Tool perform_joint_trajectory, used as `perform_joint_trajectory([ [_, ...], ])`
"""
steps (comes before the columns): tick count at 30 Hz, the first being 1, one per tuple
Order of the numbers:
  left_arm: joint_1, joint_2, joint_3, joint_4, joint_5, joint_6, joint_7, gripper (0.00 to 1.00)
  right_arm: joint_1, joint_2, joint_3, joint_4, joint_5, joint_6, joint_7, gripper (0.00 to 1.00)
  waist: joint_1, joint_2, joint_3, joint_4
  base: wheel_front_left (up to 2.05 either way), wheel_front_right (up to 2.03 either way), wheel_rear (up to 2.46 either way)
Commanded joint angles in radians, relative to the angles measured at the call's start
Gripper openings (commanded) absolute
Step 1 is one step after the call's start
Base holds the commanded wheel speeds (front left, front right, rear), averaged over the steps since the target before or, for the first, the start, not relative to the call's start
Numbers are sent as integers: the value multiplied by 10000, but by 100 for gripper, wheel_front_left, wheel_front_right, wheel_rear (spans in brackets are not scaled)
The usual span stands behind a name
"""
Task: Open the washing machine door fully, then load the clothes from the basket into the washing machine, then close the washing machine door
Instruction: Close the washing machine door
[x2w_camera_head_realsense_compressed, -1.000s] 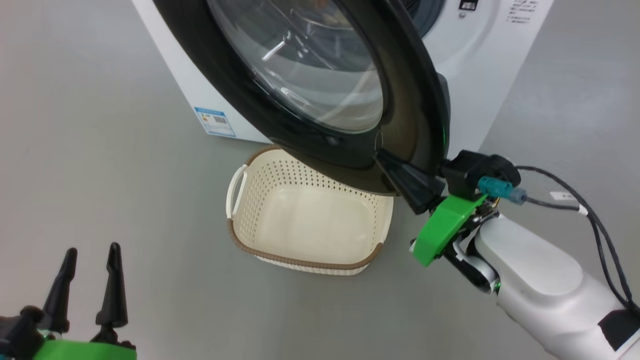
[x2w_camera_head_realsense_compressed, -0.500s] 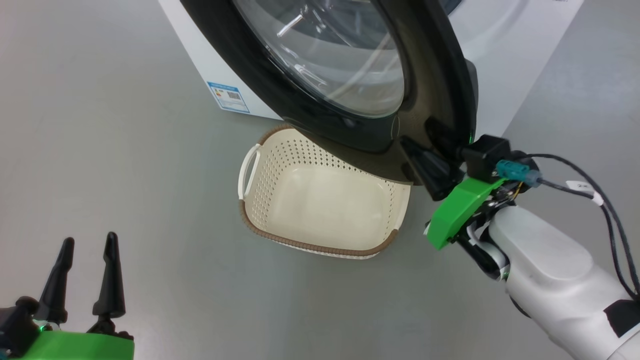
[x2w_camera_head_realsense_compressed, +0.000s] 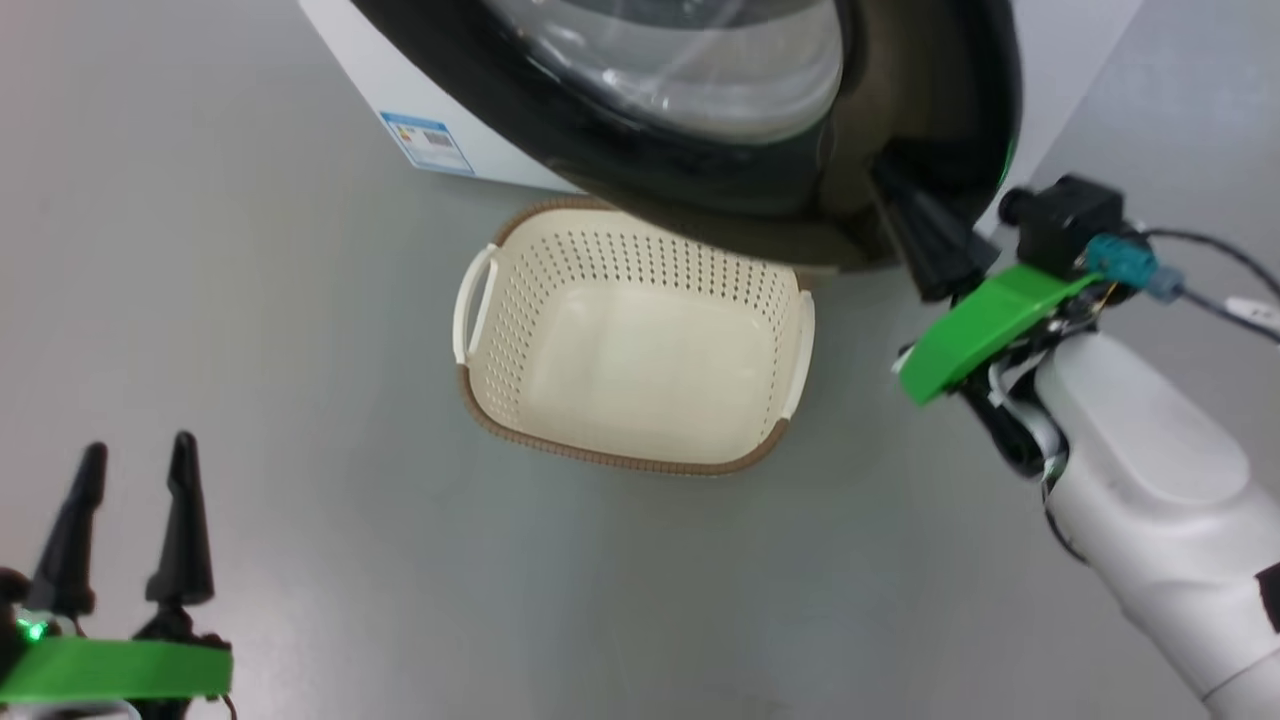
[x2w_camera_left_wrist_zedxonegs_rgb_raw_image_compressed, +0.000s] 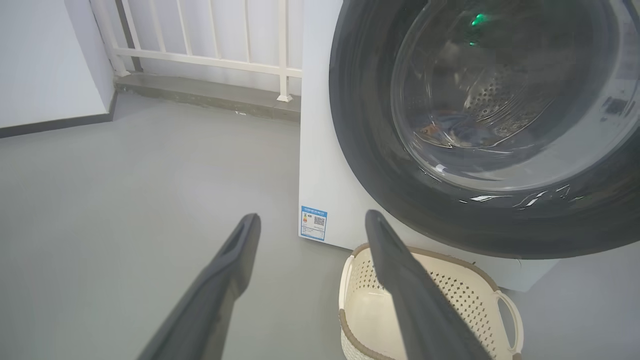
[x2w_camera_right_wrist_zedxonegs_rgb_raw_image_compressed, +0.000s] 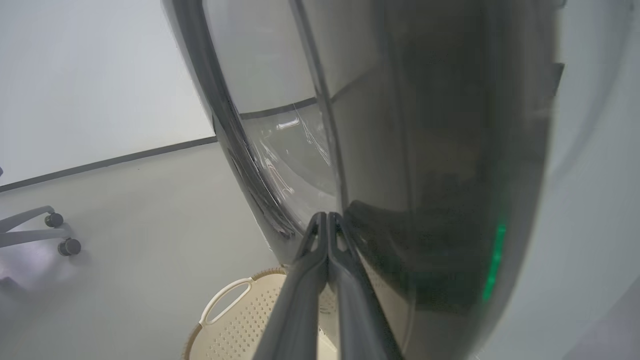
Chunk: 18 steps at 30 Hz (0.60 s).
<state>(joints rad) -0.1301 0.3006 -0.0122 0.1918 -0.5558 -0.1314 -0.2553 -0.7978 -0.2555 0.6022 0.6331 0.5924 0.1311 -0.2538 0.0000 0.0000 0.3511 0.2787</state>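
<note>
Snugly against door (x2w_camera_right_wrist_zedxonegs_rgb_raw_image_compressed: 440, 150) — right gripper (x2w_camera_right_wrist_zedxonegs_rgb_raw_image_compressed: 327, 216), fingers (x2w_camera_right_wrist_zedxonegs_rgb_raw_image_compressed: 305, 280) together.

The left gripper (x2w_camera_left_wrist_zedxonegs_rgb_raw_image_compressed: 312, 217) holds its fingers (x2w_camera_left_wrist_zedxonegs_rgb_raw_image_compressed: 225, 270) wide apart in front of the washing machine (x2w_camera_left_wrist_zedxonegs_rgb_raw_image_compressed: 320, 150); the basket (x2w_camera_left_wrist_zedxonegs_rgb_raw_image_compressed: 465, 300) stands at its foot.

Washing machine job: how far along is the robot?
Loading looks done: the basket is empty, and blue clothes show through the glass inside the washing machine. In hand: the shut right gripper rests against the washing machine door, which stands out over the basket. Left: shutting that door fully. The left gripper hangs open, idle.
</note>
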Motion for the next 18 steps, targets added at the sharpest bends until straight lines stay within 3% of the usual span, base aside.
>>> perform_joint_trajectory([
  [1, -415, 479, 463, -316, -91, 8, -65, 100, -222, 17, -178, -260, -184, -4, -80, 0, 0, 0, 353, -87, 0, 0, 0],
  [18, -950, 867, 708, -656, -475, 8, -65, 100, -2317, -267, -2487, -604, -1708, -4, -80, 0, 0, 0, 2181, 228, 0, 0, 0],
])
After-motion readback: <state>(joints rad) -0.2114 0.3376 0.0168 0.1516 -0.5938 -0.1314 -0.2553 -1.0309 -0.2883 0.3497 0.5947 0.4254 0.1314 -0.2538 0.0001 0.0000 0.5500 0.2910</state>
